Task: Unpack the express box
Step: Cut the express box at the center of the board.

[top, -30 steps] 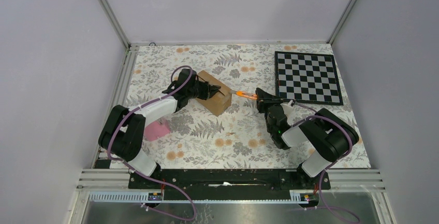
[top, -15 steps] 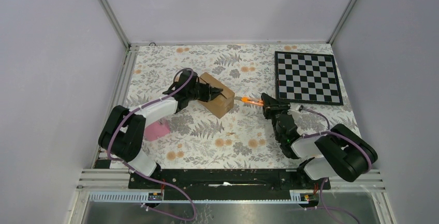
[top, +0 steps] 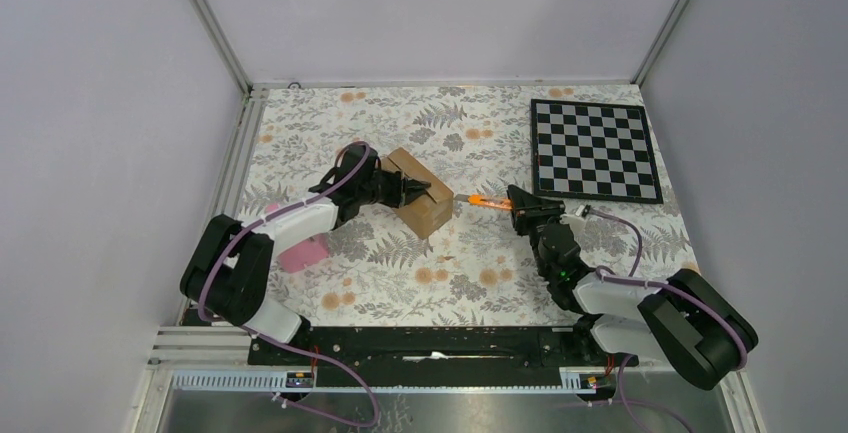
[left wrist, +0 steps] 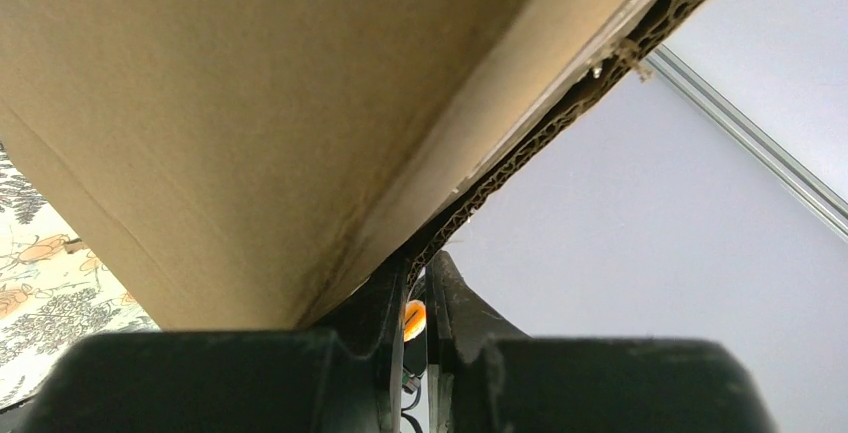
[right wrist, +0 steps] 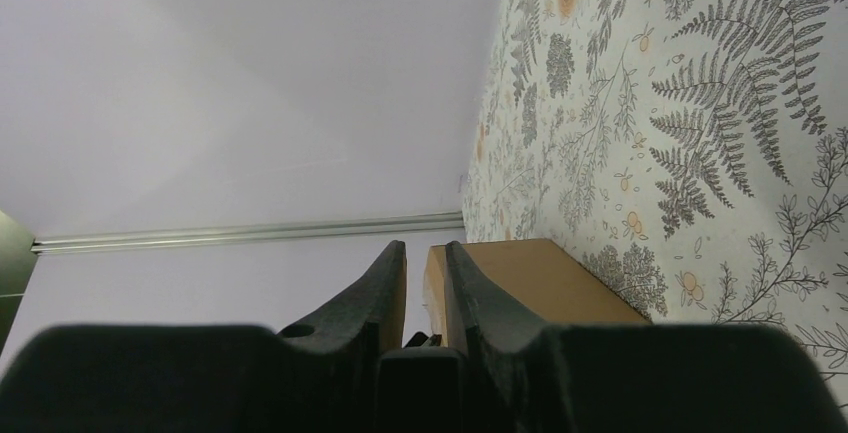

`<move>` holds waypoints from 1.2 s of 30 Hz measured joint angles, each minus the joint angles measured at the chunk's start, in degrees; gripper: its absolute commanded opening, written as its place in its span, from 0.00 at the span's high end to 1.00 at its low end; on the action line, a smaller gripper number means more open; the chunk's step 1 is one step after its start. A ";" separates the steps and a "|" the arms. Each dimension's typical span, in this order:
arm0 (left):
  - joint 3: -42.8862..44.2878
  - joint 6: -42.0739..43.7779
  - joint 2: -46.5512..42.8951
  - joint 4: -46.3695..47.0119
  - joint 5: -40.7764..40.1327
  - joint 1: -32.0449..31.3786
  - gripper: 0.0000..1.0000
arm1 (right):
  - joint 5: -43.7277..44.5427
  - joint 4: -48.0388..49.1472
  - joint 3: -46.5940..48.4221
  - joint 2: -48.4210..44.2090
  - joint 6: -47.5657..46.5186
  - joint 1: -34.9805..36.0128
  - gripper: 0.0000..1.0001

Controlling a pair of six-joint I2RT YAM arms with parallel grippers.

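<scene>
Tablecloth [top: 470, 283], floral, covers the work surface. Checkerboard [top: 594, 150] lies at upper right of the top view, well apart from the work. Express box [top: 428, 215] sits just left of centre frame, turned corner-on. Left gripper [top: 413, 191] is clenched on the box's upper cardboard edge, judged to be steadying it for cutting. Right gripper [top: 518, 203], just right of the box, grasps an orange cutter [top: 484, 199] aimed at the box's right end; contact cannot be confirmed. Pink wedge [top: 303, 251] lies lower left, partly under the left arm. Label and tape seam are not discernible; the blade is. Cardboard fills most of the left wrist view.
</scene>
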 measured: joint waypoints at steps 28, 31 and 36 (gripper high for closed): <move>-0.63 -1.31 -0.48 0.13 1.29 -1.86 1.00 | 0.26 -2.58 -0.94 -0.02 -0.20 1.44 1.00; -0.63 -1.36 -0.48 0.13 1.29 -1.99 1.00 | 0.33 -2.62 -0.96 -0.22 -0.15 1.44 1.00; -0.63 -1.57 -0.48 0.13 1.33 -2.29 1.00 | 0.66 -3.04 -0.96 -1.36 -0.15 1.44 1.00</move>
